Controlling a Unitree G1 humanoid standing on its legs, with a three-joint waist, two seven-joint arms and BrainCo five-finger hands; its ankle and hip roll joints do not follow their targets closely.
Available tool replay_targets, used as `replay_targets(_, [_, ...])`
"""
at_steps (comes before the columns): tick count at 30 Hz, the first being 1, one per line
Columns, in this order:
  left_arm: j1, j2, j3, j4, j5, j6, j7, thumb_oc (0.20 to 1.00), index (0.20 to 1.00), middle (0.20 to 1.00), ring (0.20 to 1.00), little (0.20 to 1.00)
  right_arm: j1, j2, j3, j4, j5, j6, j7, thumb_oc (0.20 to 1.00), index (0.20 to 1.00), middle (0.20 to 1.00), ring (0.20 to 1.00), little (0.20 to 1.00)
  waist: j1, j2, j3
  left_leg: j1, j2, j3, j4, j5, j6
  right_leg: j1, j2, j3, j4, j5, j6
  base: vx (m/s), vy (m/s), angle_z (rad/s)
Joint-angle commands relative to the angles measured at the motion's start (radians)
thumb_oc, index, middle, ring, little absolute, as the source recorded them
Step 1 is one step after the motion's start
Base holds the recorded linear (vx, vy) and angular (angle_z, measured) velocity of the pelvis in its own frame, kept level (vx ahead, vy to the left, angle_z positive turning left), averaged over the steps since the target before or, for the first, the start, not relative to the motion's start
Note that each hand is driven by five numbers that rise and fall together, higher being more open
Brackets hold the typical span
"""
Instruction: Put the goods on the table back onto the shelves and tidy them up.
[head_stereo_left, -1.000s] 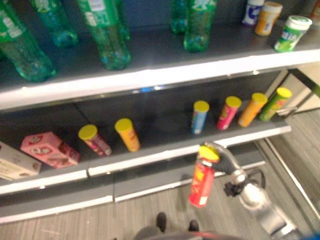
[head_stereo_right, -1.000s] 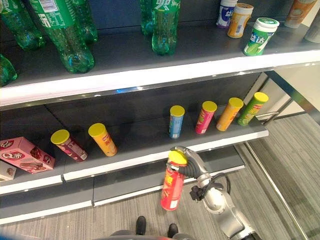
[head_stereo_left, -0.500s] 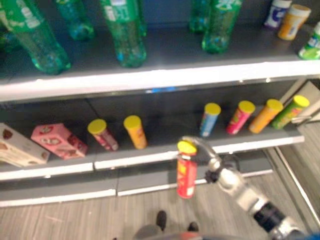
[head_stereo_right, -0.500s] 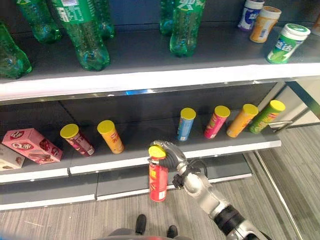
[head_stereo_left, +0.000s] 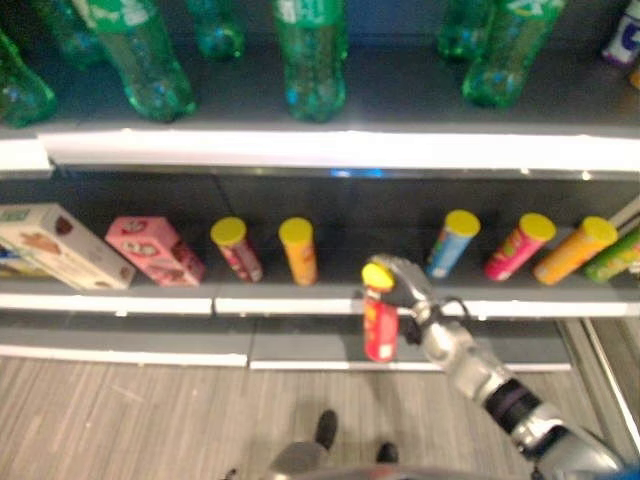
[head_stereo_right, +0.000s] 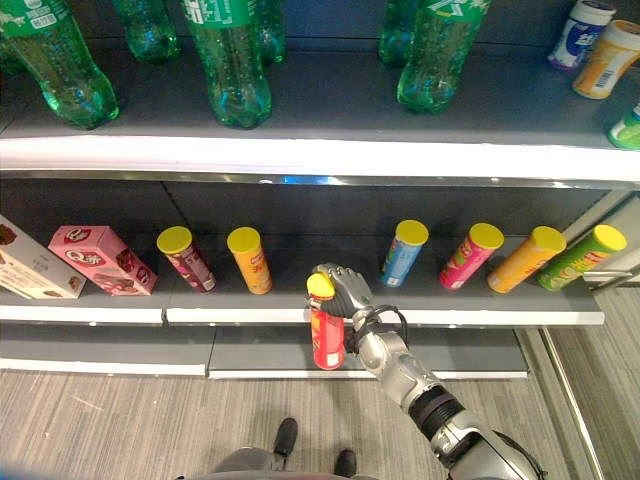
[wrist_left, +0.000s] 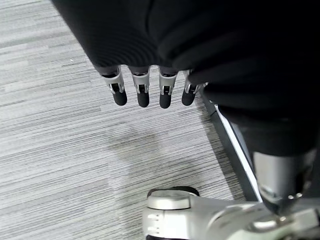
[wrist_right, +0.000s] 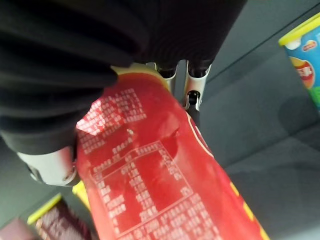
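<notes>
A red chip can (head_stereo_right: 326, 335) with a yellow lid hangs upright in front of the lower shelf's (head_stereo_right: 420, 316) front edge, between the orange can (head_stereo_right: 248, 262) and the blue can (head_stereo_right: 402, 254). My right hand (head_stereo_right: 345, 293) is shut on its top, fingers curled over the lid. In the right wrist view the red can (wrist_right: 165, 190) lies under the fingers (wrist_right: 192, 95). My left hand (wrist_left: 145, 90) hangs over the grey floor, fingers straight and holding nothing.
On the lower shelf stand a maroon can (head_stereo_right: 185, 258), a pink can (head_stereo_right: 470, 255), an orange can (head_stereo_right: 525, 259), a green can (head_stereo_right: 580, 256), a pink box (head_stereo_right: 100, 260) and a pale box (head_stereo_right: 35, 270). Green bottles (head_stereo_right: 230, 60) line the upper shelf (head_stereo_right: 300, 155).
The camera has shifted, so the shelves sit further right in view. My right hand has carried the red can down and in toward the lower shelf's edge.
</notes>
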Motion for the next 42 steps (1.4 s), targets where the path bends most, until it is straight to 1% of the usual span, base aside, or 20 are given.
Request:
replay_targets(1, [-0.045, -0.058, -0.077, 0.06, 0.001, -0.008, 0.01, 1.0, 1.0, 1.0, 1.0, 1.0, -0.089, 0.02, -0.042, -0.089, -0.021, -0.032, -0.111, 0.2, 0.2, 0.2, 0.2, 0.2, 0.028, 0.018, 0.01, 0.026, 0.012, -0.038, -0.001, -0.06, -0.021, -0.036, 0.002, 0.058, 0.008, -0.034, 0.05, -0.03, -0.007, 0.07])
replay_targets(4, [-0.062, -0.062, -0.093, 0.059, 0.001, -0.013, 0.028, 1.0, 1.0, 1.0, 1.0, 1.0, -0.103, 0.026, -0.057, -0.126, -0.042, -0.043, -0.192, 0.2, 0.2, 0.2, 0.2, 0.2, 0.031, 0.03, 0.022, 0.007, 0.009, -0.049, -0.001, -0.053, -0.023, -0.051, -0.002, 0.048, 0.008, -0.031, 0.05, -0.02, -0.002, 0.05])
replay_targets(5, [-0.062, -0.062, -0.093, 0.059, 0.001, -0.013, 0.028, 1.0, 1.0, 1.0, 1.0, 1.0, -0.103, 0.026, -0.057, -0.126, -0.042, -0.043, -0.192, 0.2, 0.2, 0.2, 0.2, 0.2, 0.031, 0.03, 0.022, 0.006, 0.009, -0.049, -0.001, -0.052, -0.023, -0.052, -0.002, 0.048, 0.008, -0.031, 0.05, -0.04, 0.004, 0.11])
replay_targets(7, [-0.081, -0.069, -0.113, 0.048, -0.006, -0.022, 0.048, 1.0, 1.0, 1.0, 1.0, 1.0, -0.12, 0.044, -0.06, -0.126, -0.056, -0.049, -0.268, 0.2, 0.2, 0.2, 0.2, 0.2, 0.032, 0.04, 0.03, -0.008, 0.007, -0.055, -0.001, -0.047, -0.025, -0.065, -0.003, 0.044, 0.008, -0.028, 0.052, -0.05, 0.008, 0.08])
replay_targets(9, [-0.091, -0.071, -0.128, 0.039, -0.01, -0.029, 0.056, 1.0, 1.0, 1.0, 1.0, 1.0, -0.131, 0.054, -0.062, -0.124, -0.061, -0.055, -0.303, 0.2, 0.2, 0.2, 0.2, 0.2, 0.033, 0.047, 0.038, -0.02, 0.004, -0.062, -0.001, -0.041, -0.026, -0.076, -0.002, 0.041, 0.008, -0.027, 0.052, -0.05, 0.007, 0.07])
replay_targets(12, [-0.108, -0.073, -0.151, 0.033, 0.0, -0.037, 0.07, 1.0, 1.0, 1.0, 1.0, 1.0, -0.144, 0.056, -0.048, -0.122, -0.087, -0.057, -0.342, 0.2, 0.2, 0.2, 0.2, 0.2, 0.037, 0.054, 0.046, -0.036, 0.001, -0.066, -0.001, -0.035, -0.027, -0.09, -0.003, 0.035, 0.008, -0.025, 0.053, -0.03, 0.001, 0.09])
replay_targets(15, [-0.119, -0.075, -0.168, 0.03, 0.008, -0.041, 0.076, 1.0, 1.0, 1.0, 1.0, 1.0, -0.16, 0.052, -0.034, -0.116, -0.113, -0.055, -0.356, 0.2, 0.2, 0.2, 0.2, 0.2, 0.041, 0.057, 0.051, -0.05, -0.001, -0.073, -0.001, -0.032, -0.028, -0.1, -0.004, 0.032, 0.008, -0.024, 0.053, -0.02, -0.006, 0.02])
replay_targets(18, [-0.141, -0.075, -0.193, 0.024, 0.011, -0.05, 0.085, 1.0, 1.0, 1.0, 1.0, 1.0, -0.204, 0.042, -0.015, -0.089, -0.148, -0.046, -0.387, 0.2, 0.2, 0.2, 0.2, 0.2, 0.053, 0.067, 0.068, -0.079, -0.007, -0.087, 0.001, -0.023, -0.03, -0.126, -0.005, 0.025, 0.008, -0.019, 0.054, -0.05, -0.004, 0.05])
replay_targets(22, [-0.165, -0.073, -0.213, 0.025, 0.02, -0.057, 0.092, 1.0, 1.0, 1.0, 1.0, 1.0, -0.244, 0.009, -0.001, -0.082, -0.195, -0.03, -0.406, 0.2, 0.2, 0.2, 0.2, 0.2, 0.064, 0.076, 0.08, -0.114, -0.012, -0.102, 0.002, -0.014, -0.032, -0.157, -0.007, 0.017, 0.008, -0.014, 0.055, -0.03, -0.019, 0.14])
replay_targets(26, [-0.185, -0.068, -0.231, 0.019, 0.037, -0.062, 0.102, 1.0, 1.0, 1.0, 1.0, 1.0, -0.283, -0.023, 0.02, -0.071, -0.24, -0.005, -0.397, 0.2, 0.2, 0.2, 0.2, 0.2, 0.073, 0.085, 0.093, -0.148, -0.02, -0.118, 0.002, -0.004, -0.035, -0.187, -0.008, 0.011, 0.008, -0.01, 0.055, -0.02, -0.017, 0.12])
replay_targets(27, [-0.185, -0.068, -0.231, 0.019, 0.037, -0.062, 0.102, 1.0, 1.0, 1.0, 1.0, 1.0, -0.283, -0.023, 0.02, -0.07, -0.24, -0.005, -0.397, 0.2, 0.2, 0.2, 0.2, 0.2, 0.073, 0.085, 0.092, -0.149, -0.02, -0.118, 0.002, -0.004, -0.036, -0.188, -0.008, 0.011, 0.008, -0.01, 0.055, -0.02, -0.021, 0.14])
replay_targets(33, [-0.209, -0.053, -0.231, -0.013, 0.054, -0.074, 0.124, 1.0, 1.0, 1.0, 1.0, 1.0, -0.329, -0.085, 0.021, -0.076, -0.305, 0.038, -0.393, 0.2, 0.2, 0.2, 0.2, 0.2, 0.087, 0.09, 0.103, -0.192, -0.029, -0.133, 0.001, 0.006, -0.039, -0.226, -0.009, 0.006, 0.008, -0.003, 0.056, -0.01, -0.015, 0.06])
replay_targets(35, [-0.211, -0.051, -0.231, -0.017, 0.056, -0.075, 0.126, 1.0, 1.0, 1.0, 1.0, 1.0, -0.331, -0.091, 0.024, -0.074, -0.313, 0.042, -0.39, 0.2, 0.2, 0.2, 0.2, 0.2, 0.088, 0.09, 0.104, -0.195, -0.03, -0.133, 0.001, 0.006, -0.039, -0.229, -0.009, 0.006, 0.008, -0.003, 0.056, 0.0, 0.0, 0.0])
replay_targets(38, [-0.214, -0.043, -0.236, -0.038, 0.072, -0.081, 0.139, 1.0, 1.0, 1.0, 1.0, 1.0, -0.35, -0.118, 0.044, -0.037, -0.334, 0.064, -0.382, 0.2, 0.2, 0.2, 0.2, 0.2, 0.093, 0.091, 0.103, -0.206, -0.035, -0.138, 0.0, 0.007, -0.04, -0.239, -0.011, 0.003, 0.008, -0.002, 0.059, 0.0, -0.04, 0.04])
replay_targets(42, [-0.213, -0.042, -0.238, -0.042, 0.077, -0.08, 0.147, 1.0, 1.0, 1.0, 1.0, 1.0, -0.36, -0.119, 0.041, 0.029, -0.325, 0.081, -0.404, 0.2, 0.2, 0.2, 0.2, 0.2, 0.096, 0.099, 0.103, -0.218, -0.038, -0.14, -0.001, 0.01, -0.04, -0.251, -0.013, 0.002, 0.008, 0.001, 0.061, 0.0, -0.01, 0.02])
